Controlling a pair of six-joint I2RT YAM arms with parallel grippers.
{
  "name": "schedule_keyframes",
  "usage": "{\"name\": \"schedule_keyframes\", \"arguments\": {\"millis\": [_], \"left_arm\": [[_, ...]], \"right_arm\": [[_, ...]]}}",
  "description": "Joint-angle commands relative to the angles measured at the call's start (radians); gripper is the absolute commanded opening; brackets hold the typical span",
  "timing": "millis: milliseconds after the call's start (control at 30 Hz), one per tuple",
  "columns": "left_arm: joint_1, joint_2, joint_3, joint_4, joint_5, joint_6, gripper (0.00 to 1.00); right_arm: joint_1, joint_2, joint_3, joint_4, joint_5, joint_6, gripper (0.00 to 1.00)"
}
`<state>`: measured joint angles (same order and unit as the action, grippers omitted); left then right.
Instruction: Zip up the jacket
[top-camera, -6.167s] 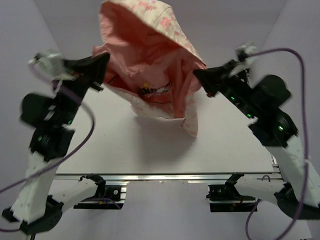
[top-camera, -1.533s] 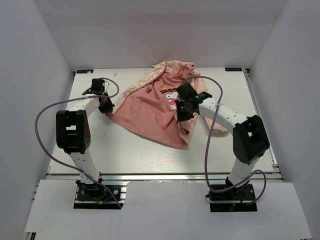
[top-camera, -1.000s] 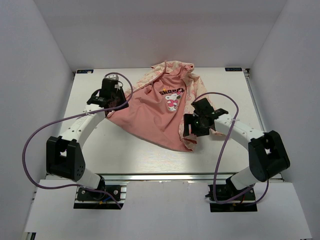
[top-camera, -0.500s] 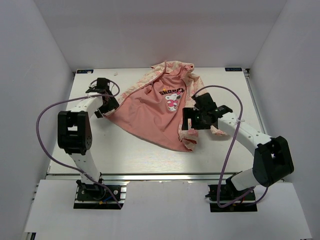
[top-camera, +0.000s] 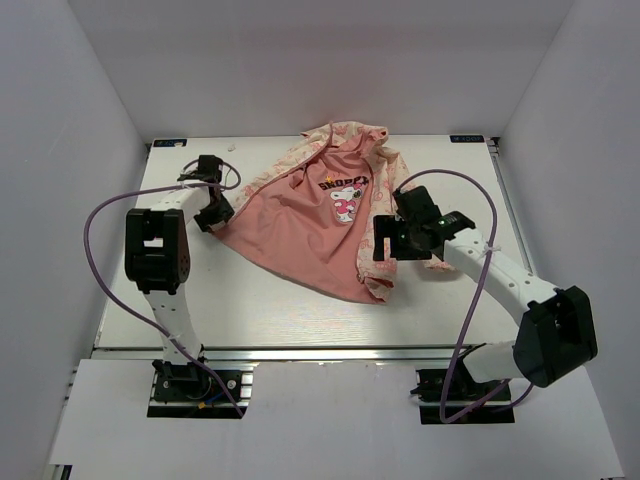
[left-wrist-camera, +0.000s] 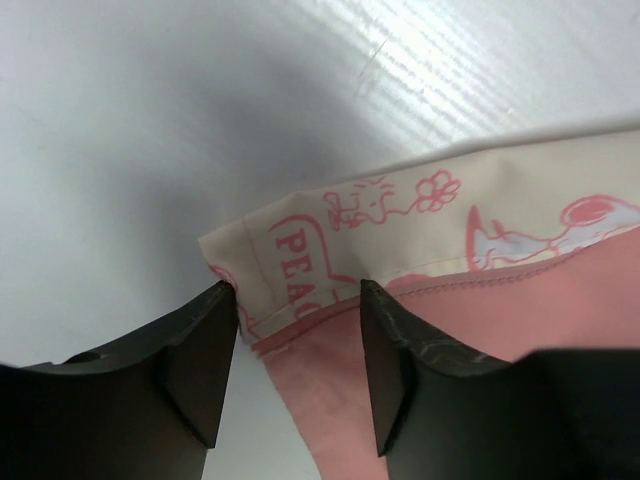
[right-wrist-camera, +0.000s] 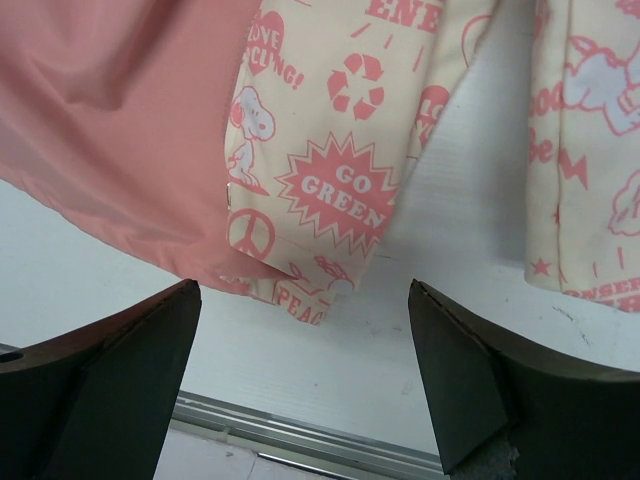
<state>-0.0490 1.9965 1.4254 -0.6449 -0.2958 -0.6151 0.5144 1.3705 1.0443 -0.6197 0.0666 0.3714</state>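
Top external view: the desk (top-camera: 300, 320) carries the jacket (top-camera: 300, 235), spread open with its pink lining up. Its hood (top-camera: 345, 135) lies on the far side from both sets of fingers. The left fingers (top-camera: 216, 218) sit at the jacket's left corner and the right fingers (top-camera: 381, 246) hover at its right hem, so the garment lies between them.

In the left wrist view, the left fingers (left-wrist-camera: 298, 340) stand partly apart. The cream corner (left-wrist-camera: 290, 250) lies between and just ahead of them. Nothing looks pinched, though I cannot tell whether either one touches the cloth. In the right wrist view, the right fingers (right-wrist-camera: 303, 340) are spread wide and hold nothing. The printed hem (right-wrist-camera: 320, 190) is just ahead of them, with bare desk beneath.

I see three risks. Closing on a corner could catch only one loose layer, which might slip out or bunch when pulled. The right fingers could close on bare desk, short of the hem. With the lining up and the front edges well apart, dragging one side may fold the cloth over the zipper.

The zipper itself is not discernible in any view, neither teeth, slider nor pin. The sleeves are hard to make out, and both wrist views cut off most of the jacket.
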Motion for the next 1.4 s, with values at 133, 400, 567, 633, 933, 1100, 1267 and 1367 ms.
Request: {"name": "schedule_keyframes", "arguments": {"millis": [133,400,567,633,933,1100,1267,1367], "left_arm": [[0.011,0.001,0.058,0.027,-0.003,-0.002,0.41],[0.009,-0.048,0.031,0.039,0.099,0.020,0.00],[-0.038,-0.322,-0.115,0.117,0.201,0.029,0.00],[-0.107,-0.434,-0.125,0.113,0.181,0.031,0.00],[-0.498,-0.607,-0.126,0.024,0.110,-0.014,0.00],[-0.789,-0.616,-0.236,0.024,0.120,-0.115,0.00],[-0.966,-0.567,-0.420,0.044,0.156,-0.178,0.00],[-1.017,-0.535,-0.447,0.028,0.181,-0.180,0.32]], "right_arm": [[-0.004,-0.041,0.022,-0.028,0.016,0.026,0.89],[-0.005,-0.057,0.003,-0.014,0.007,0.041,0.89],[-0.005,-0.120,-0.018,0.012,0.002,0.067,0.89],[-0.005,-0.148,-0.044,0.031,-0.008,0.070,0.89],[-0.005,-0.327,-0.202,0.072,0.055,0.104,0.89],[-0.005,-0.468,-0.294,0.135,0.047,0.152,0.89],[-0.007,-0.493,-0.325,0.137,0.006,0.106,0.89],[-0.004,-0.490,-0.332,0.141,-0.050,0.052,0.89]]}}
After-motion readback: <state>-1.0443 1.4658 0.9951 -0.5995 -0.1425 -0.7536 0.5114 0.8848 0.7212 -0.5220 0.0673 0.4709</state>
